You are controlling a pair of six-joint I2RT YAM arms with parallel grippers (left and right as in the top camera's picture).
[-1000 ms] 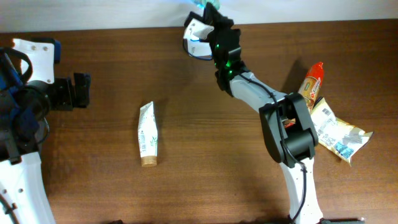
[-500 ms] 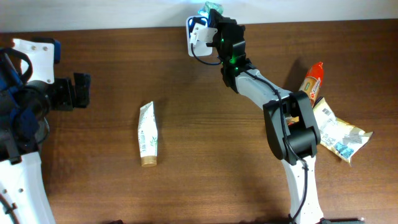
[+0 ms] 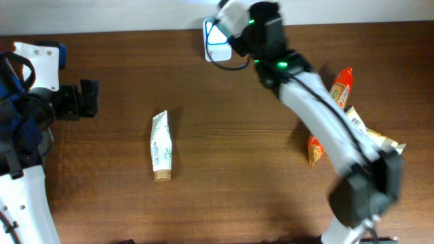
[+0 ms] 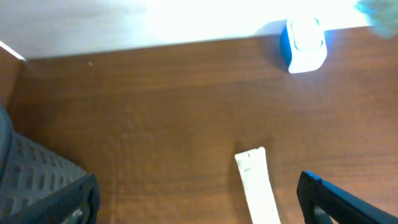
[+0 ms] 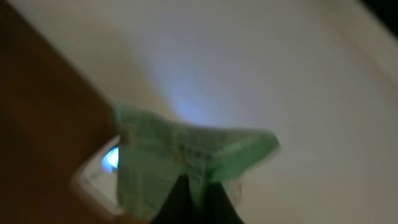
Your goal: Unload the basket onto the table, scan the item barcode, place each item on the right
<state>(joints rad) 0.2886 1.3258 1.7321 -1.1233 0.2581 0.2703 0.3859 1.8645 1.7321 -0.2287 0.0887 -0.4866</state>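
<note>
Scan step's on: right hand (image 5: 189, 198) pinches the green packet (image 5: 186, 149) right over the scanner (image 3: 215, 34) at 12 o'clock on the tabletop (image 3: 224, 135), left hand (image 3: 87, 99) gapes idle at 9; next the packet probably goes to the pile at the right.

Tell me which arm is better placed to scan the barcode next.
Right, likely: right gripper is shut on the green packet beside the scanner; left gripper sits open and empty, far away.

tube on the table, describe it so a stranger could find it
On the brown table, look at the overhead view's left half. The tube lies alone there: white with green print and a tan cap, unlike the snack packets at the right.
</note>
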